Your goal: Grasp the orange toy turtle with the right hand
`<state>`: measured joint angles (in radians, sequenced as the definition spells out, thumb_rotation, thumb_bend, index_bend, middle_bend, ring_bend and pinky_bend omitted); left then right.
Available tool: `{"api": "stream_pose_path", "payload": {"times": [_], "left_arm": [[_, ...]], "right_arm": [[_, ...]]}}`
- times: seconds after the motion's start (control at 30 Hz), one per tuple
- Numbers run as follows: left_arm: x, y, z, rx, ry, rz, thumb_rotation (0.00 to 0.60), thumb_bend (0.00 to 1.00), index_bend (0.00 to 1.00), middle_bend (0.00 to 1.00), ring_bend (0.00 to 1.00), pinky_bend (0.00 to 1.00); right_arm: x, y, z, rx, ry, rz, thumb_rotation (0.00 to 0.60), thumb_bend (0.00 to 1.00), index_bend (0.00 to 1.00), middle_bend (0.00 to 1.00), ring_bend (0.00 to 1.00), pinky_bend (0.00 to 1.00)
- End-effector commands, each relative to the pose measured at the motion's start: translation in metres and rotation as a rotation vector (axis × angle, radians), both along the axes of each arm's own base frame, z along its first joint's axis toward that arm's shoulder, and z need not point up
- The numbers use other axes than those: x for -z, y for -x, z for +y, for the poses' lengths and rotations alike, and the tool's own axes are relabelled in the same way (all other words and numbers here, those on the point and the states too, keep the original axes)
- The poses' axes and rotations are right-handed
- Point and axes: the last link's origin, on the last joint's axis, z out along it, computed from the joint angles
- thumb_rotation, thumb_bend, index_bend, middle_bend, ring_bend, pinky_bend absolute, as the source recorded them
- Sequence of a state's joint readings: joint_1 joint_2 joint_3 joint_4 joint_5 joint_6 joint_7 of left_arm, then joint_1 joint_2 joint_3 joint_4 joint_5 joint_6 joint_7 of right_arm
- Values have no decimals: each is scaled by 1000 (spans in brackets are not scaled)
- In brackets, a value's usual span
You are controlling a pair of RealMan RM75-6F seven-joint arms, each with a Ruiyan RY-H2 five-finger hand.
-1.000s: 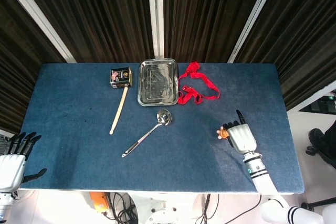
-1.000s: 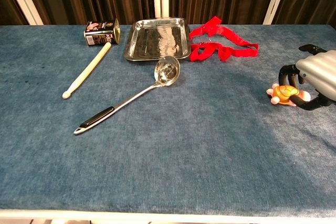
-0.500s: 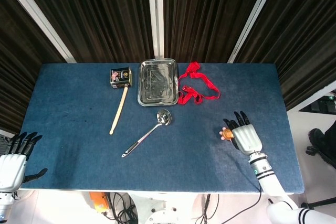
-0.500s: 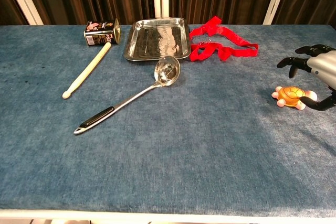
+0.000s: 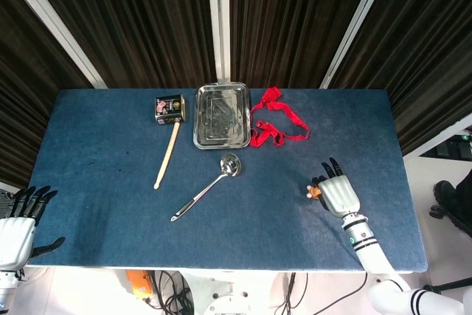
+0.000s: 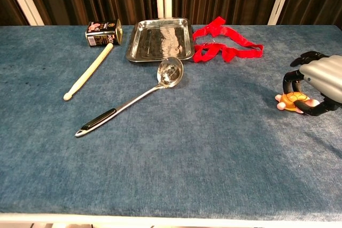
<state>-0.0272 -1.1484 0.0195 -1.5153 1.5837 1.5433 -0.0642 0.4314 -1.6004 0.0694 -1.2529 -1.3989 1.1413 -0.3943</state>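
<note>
The orange toy turtle [image 5: 315,192] [image 6: 293,100] sits on the blue table right of centre, about midway between front and back. My right hand [image 5: 339,193] [image 6: 320,76] is over it from the right. The fingers [image 6: 289,80] curl down over the shell and the thumb lies against its near side, so the hand grips the turtle. Most of the toy is hidden under the hand in the head view. My left hand [image 5: 18,226] hangs beyond the table's left front corner, fingers apart, holding nothing.
A steel tray [image 5: 197,116] [image 6: 131,52] lies at the back centre, with a red strap [image 5: 276,125] [image 6: 227,46] to its right. A ladle [image 5: 206,195] [image 6: 133,100], a wooden stick [image 5: 167,154] and a small box [image 5: 169,108] lie left of centre.
One second ago the right hand's fingers were around the turtle, half a second ago they were spread with the turtle lying free, and now they curl over it again.
</note>
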Motion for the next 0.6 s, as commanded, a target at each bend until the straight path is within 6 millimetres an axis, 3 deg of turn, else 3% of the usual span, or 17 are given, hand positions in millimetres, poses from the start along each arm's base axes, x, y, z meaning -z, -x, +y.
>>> {"api": "stream_pose_path", "payload": {"times": [0.03, 0.1, 0.23, 0.33, 0.4, 0.5, 0.6], "left_arm": [[0, 1, 0, -2, -1, -2, 600, 82, 139, 87, 0, 17], [0, 1, 0, -3, -2, -2, 600, 82, 139, 87, 0, 17], [-1, 2, 0, -1, -3, -3, 600, 82, 140, 87, 0, 17], [-1, 1, 0, 0, -2, -2, 600, 82, 139, 87, 0, 17], [0, 1, 0, 1, -2, -3, 600, 82, 139, 87, 0, 17], [0, 1, -1, 2, -2, -1, 600, 82, 140, 87, 0, 17], [0, 0, 0, 2, -3, -1, 600, 82, 140, 87, 0, 17]], "right_arm": [[3, -2, 1, -20, 13, -10, 600, 563, 982, 880, 344, 0], [3, -2, 0, -29, 19, -9, 600, 582, 1000, 931, 397, 0], [1, -3, -1, -46, 40, -15, 600, 537, 1000, 942, 414, 0], [-2, -2, 0, -54, 42, -28, 600, 417, 961, 892, 381, 0], [-4, 1, 0, -44, 33, -9, 600, 330, 762, 715, 272, 0], [-6, 2, 0, -25, 19, 9, 600, 312, 467, 436, 103, 0], [-7, 3, 0, -14, 10, 17, 600, 312, 320, 300, 24, 0]]}}
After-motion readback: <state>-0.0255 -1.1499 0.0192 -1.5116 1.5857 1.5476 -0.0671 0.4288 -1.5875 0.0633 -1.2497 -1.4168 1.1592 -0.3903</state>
